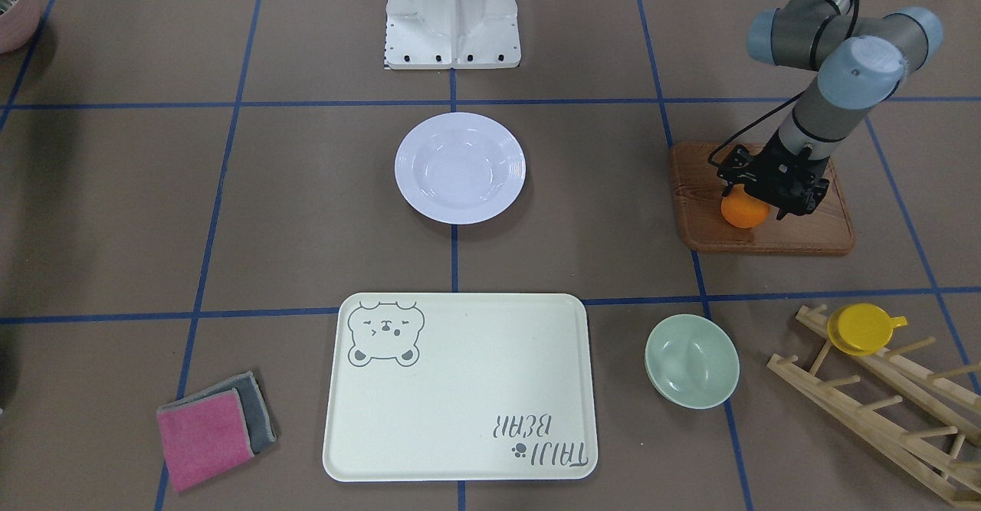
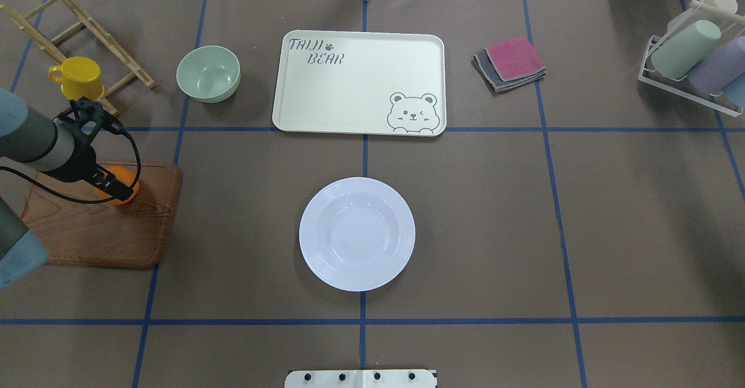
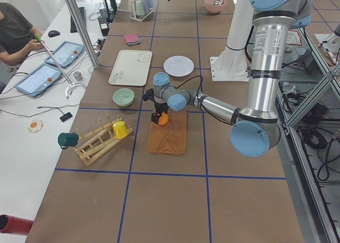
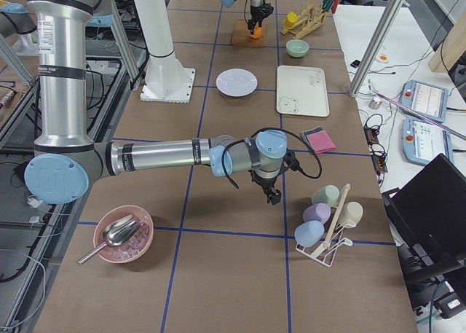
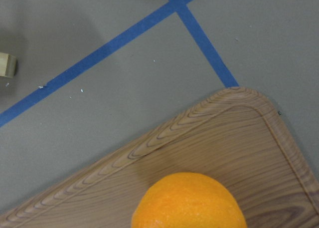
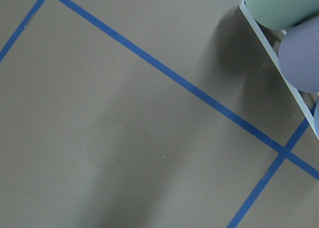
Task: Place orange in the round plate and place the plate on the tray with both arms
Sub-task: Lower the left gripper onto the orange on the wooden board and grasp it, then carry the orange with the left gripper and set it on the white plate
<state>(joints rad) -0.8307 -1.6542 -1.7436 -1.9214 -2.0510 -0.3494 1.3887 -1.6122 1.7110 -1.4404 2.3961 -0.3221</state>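
The orange [image 1: 745,212] rests on a brown wooden board [image 1: 762,237] at my left side. My left gripper [image 1: 759,203] is down over it, its black fingers [image 1: 789,206] straddling the fruit with a small gap showing, so it looks open. In the left wrist view the orange [image 5: 188,200] fills the bottom centre. The white round plate [image 2: 357,234] sits empty mid-table. Beyond it lies the cream tray [image 2: 359,82] with the bear drawing, bare. My right gripper [image 4: 273,196] hovers over the table far right, wide open.
A pale green bowl [image 2: 208,74] stands left of the tray. A yellow cup [image 2: 77,78] hangs on a wooden rack [image 1: 881,411] beyond the board. Folded pink and grey cloths [image 2: 510,62] lie right of the tray. A rack of pastel cups [image 2: 692,56] stands far right.
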